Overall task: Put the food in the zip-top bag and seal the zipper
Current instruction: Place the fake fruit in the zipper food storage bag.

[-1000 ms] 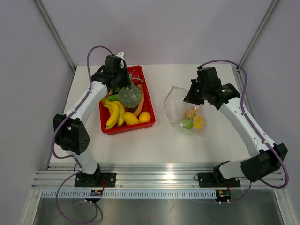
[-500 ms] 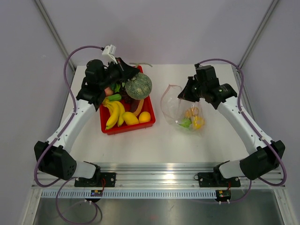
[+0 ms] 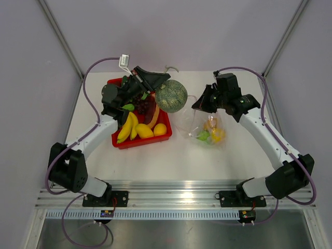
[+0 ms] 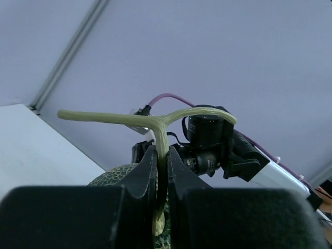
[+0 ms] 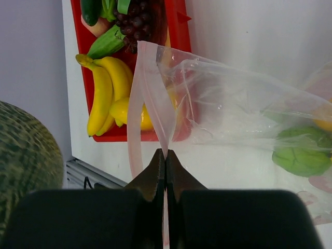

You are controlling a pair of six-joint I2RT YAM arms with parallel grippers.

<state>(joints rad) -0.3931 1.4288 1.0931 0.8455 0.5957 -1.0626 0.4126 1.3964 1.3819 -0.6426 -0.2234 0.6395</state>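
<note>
My left gripper (image 3: 162,79) is shut on the pale stem (image 4: 161,136) of the grey-green netted melon (image 3: 171,96) and holds it in the air between the red tray and the bag. The melon also shows in the right wrist view (image 5: 26,155). My right gripper (image 3: 199,102) is shut on the pink zipper strip (image 5: 155,104) of the clear zip-top bag (image 3: 199,124) and holds its mouth lifted and open. Several small yellow, orange and green toy foods (image 3: 212,133) lie inside the bag; a green one shows in the right wrist view (image 5: 301,158).
The red tray (image 3: 136,143) on the left holds bananas (image 3: 126,127), a lemon (image 3: 144,130), an orange fruit (image 3: 160,128), dark grapes (image 5: 137,21) and green vegetables. Grey walls enclose the table on both sides and the back. A rail runs along the near edge.
My left gripper has lifted the melon out of the tray and carried it right, towards the bag. My right gripper has pulled the bag's mouth up and slightly left.
</note>
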